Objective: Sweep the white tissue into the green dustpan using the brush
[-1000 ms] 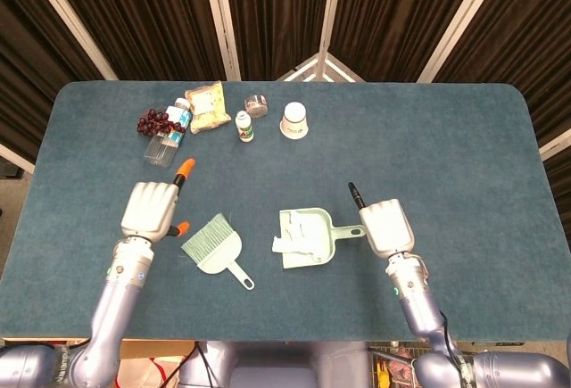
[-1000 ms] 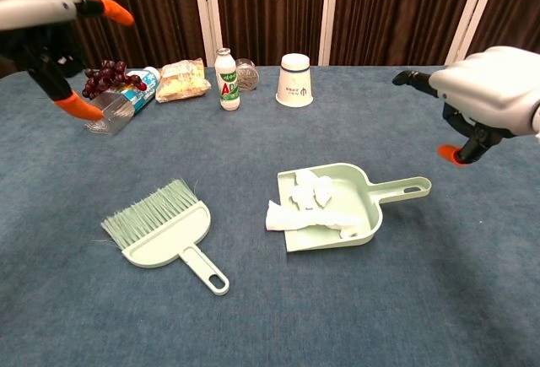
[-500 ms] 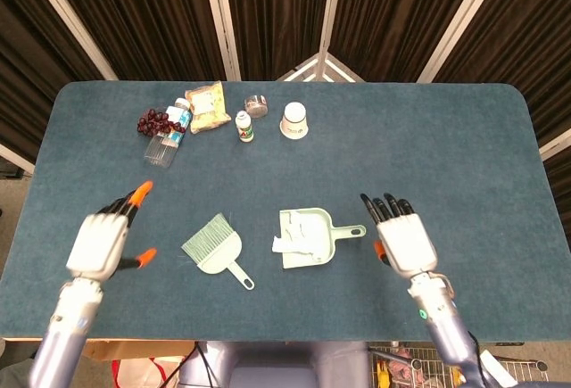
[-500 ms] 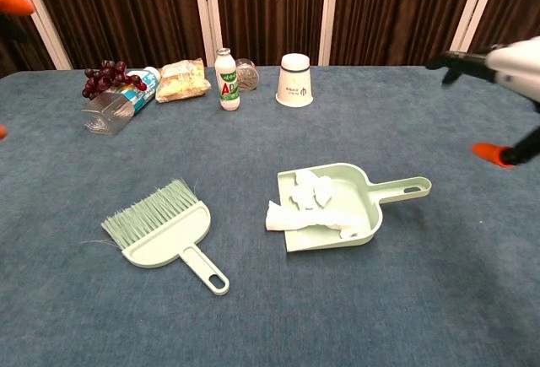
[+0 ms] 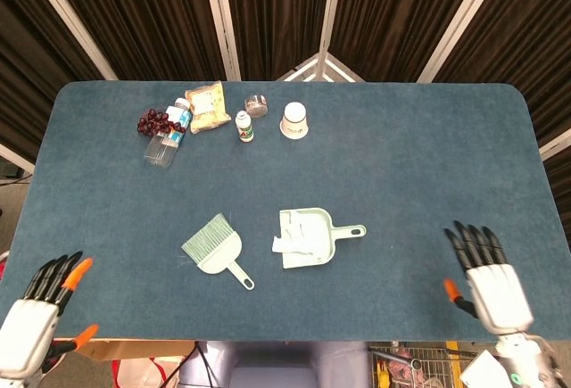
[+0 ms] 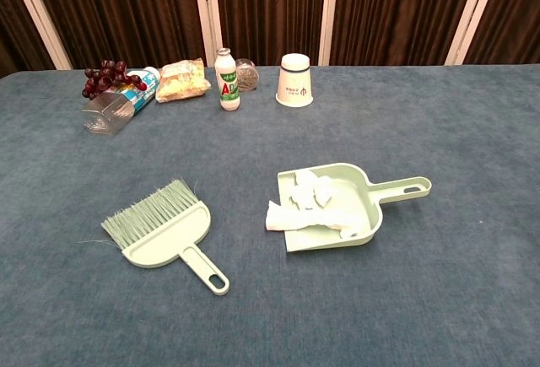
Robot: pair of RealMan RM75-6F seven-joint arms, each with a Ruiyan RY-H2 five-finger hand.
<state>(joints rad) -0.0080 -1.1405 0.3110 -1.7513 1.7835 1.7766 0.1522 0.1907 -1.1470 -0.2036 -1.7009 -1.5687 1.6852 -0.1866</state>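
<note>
The green dustpan (image 5: 318, 238) (image 6: 359, 190) lies mid-table with its handle pointing right. White tissue (image 5: 292, 235) (image 6: 308, 207) lies crumpled in the pan, one piece hanging over its front lip onto the cloth. The green brush (image 5: 214, 248) (image 6: 164, 232) lies flat to the pan's left, bristles away from me, handle toward me. My left hand (image 5: 36, 317) is at the table's near left corner, fingers spread, holding nothing. My right hand (image 5: 489, 281) is at the near right edge, fingers spread and empty. Neither hand shows in the chest view.
Along the far left of the blue table (image 5: 428, 156) stand grapes (image 5: 152, 121), a lying plastic bottle (image 5: 165, 143), a snack bag (image 5: 207, 106), a small white bottle (image 5: 244, 127), a clear jar (image 5: 257, 103) and a paper cup (image 5: 295, 120).
Both hands have drawn back from beside the brush and dustpan to the table's near corners, leaving the chest view. Brush, dustpan and tissue have not moved.
</note>
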